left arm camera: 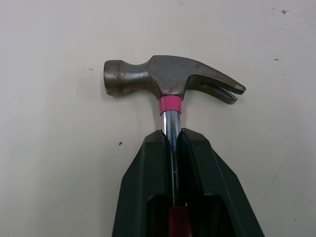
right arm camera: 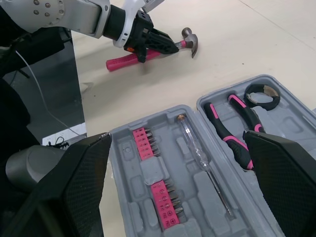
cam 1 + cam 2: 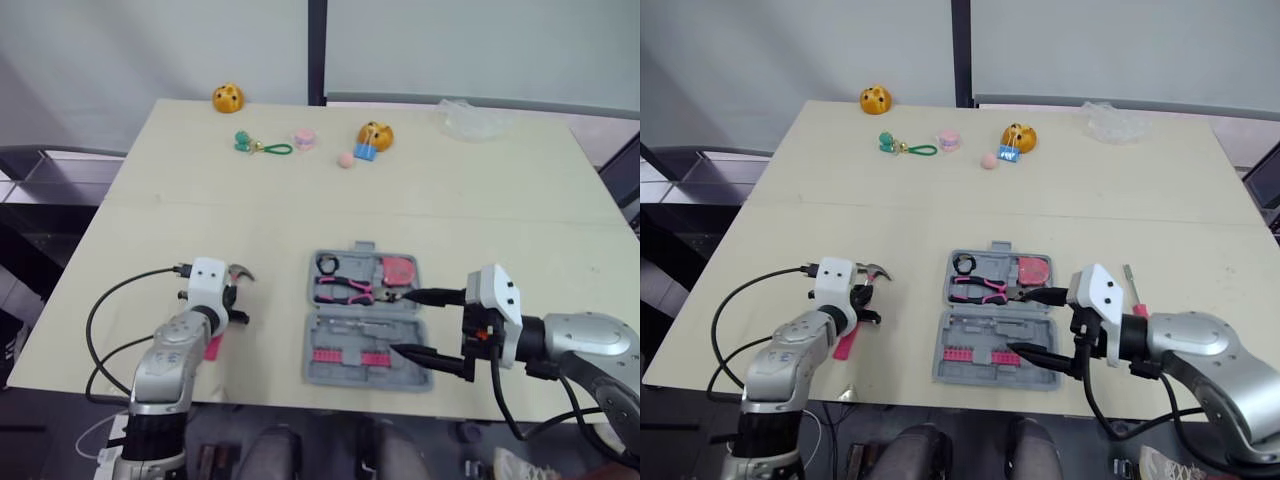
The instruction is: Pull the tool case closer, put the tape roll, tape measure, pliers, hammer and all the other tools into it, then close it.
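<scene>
Hammer, worn claw head, pink collar, clamped in left jaws

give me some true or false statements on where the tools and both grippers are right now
1. The left gripper has its jaws shut on the hammer, just below the head. True.
2. The tool case is closed. False: it lies open on the table, both halves showing.
3. The pliers lie inside the case. True.
4. The right gripper holds the tape roll. False: its jaws are open and empty at the case's right side; the tape roll sits in the case.
5. The hammer is in the case. False: it is outside the case, to its left, in the left gripper.
</scene>
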